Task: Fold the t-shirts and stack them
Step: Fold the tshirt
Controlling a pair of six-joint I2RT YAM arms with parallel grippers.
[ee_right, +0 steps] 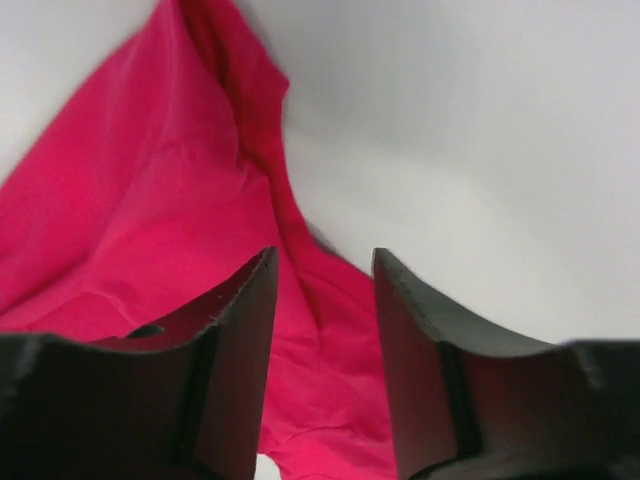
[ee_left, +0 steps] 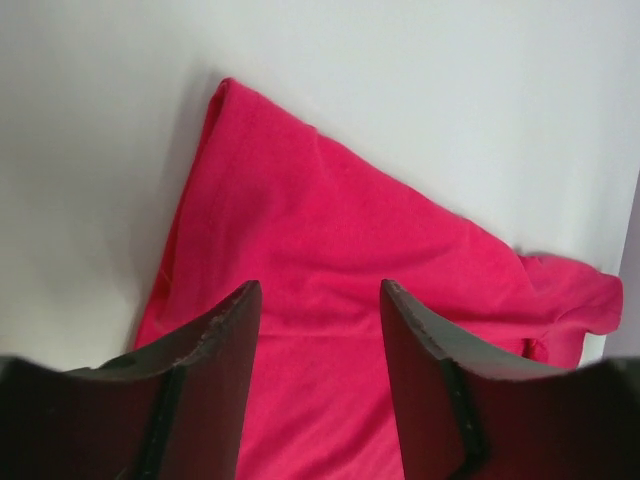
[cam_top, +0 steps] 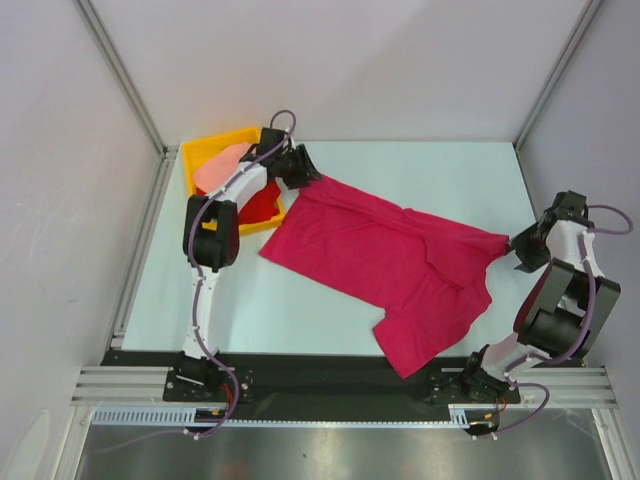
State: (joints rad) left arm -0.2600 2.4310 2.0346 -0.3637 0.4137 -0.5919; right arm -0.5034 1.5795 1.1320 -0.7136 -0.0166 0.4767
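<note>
You are looking at the magenta-crimson shirt lying spread across the middle of the white surface, one sleeve trailing toward 6 o'clock. At 3 o'clock your right gripper is hovering at the shirt's corner, jaws standing apart. At 11 o'clock your left gripper is sitting over the opposite corner, jaws also apart; whether a finger is brushing the cloth is hard to tell. Beyond it, the yellow bin is holding the salmon-pink shirt and the bright red shirt.
</note>
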